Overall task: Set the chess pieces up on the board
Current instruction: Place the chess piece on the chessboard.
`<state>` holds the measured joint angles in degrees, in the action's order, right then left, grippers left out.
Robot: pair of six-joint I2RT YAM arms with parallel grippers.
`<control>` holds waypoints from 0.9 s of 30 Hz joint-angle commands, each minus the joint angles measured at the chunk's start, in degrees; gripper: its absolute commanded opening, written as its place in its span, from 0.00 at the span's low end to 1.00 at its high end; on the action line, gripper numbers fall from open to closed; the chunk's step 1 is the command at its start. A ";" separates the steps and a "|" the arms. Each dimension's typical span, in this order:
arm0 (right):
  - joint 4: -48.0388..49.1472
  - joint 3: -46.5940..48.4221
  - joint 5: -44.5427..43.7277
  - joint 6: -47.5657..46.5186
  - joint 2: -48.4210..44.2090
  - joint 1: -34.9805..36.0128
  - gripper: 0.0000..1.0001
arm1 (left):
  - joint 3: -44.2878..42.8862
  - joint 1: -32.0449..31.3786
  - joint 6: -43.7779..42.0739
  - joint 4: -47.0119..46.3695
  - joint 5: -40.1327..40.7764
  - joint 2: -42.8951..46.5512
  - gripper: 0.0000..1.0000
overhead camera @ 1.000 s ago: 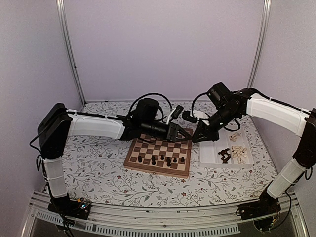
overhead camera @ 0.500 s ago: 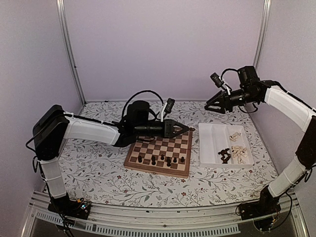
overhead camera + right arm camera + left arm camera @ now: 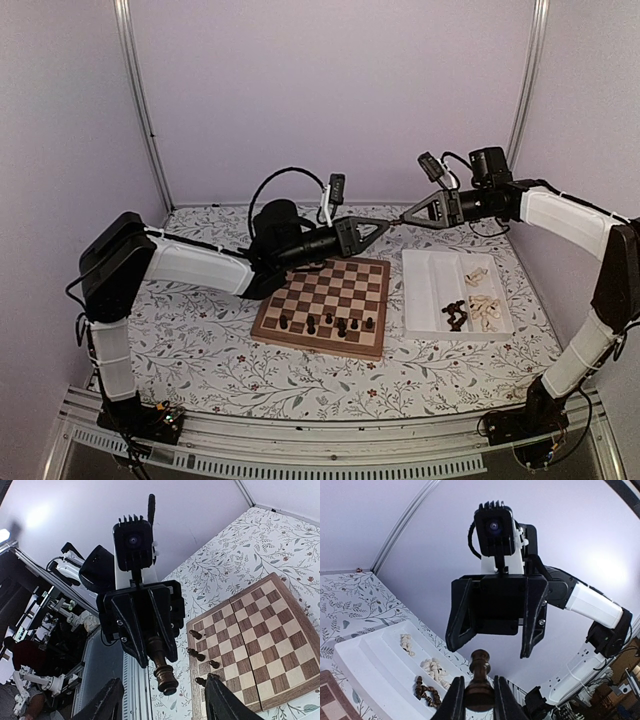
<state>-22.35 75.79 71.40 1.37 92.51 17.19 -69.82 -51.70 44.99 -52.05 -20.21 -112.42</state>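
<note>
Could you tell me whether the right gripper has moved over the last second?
Yes: the right gripper has lifted up and away from the board's far right corner.

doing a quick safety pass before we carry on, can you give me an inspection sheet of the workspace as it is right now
surface: floral cloth covers the table, lying flat.
job's things: board open, a few dark pieces on its near rows; white tray to its right holds a dark heap and cream pieces.
clutter: nothing seen.
grippers: left pincer shut on a dark chess piece, raised in mid-air; right pincer open, facing it tip to tip, not touching.
cables: black cable loop above the left wrist, off the board.
surroundings: lilac walls, metal posts.
</note>
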 commanded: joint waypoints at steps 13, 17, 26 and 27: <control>11.73 -4.71 6.93 10.20 1.09 0.75 0.29 | -3.86 -1.30 1.44 -2.55 0.71 -3.12 0.08; 12.20 -4.53 7.17 10.32 0.93 0.70 0.19 | -4.59 -1.30 1.71 -2.03 0.26 -3.74 0.08; -2.39 4.44 -0.21 -3.39 0.54 -0.06 0.06 | -5.09 -0.75 -6.07 11.31 -0.08 1.02 0.37; -5.57 6.19 -2.65 -7.30 0.63 0.06 0.06 | -4.76 -0.39 -8.87 15.52 0.55 3.03 0.41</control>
<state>-17.04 74.59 75.33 6.83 93.25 17.23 -74.02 -52.34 44.49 -49.32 -20.47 -114.41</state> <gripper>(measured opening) 0.117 0.343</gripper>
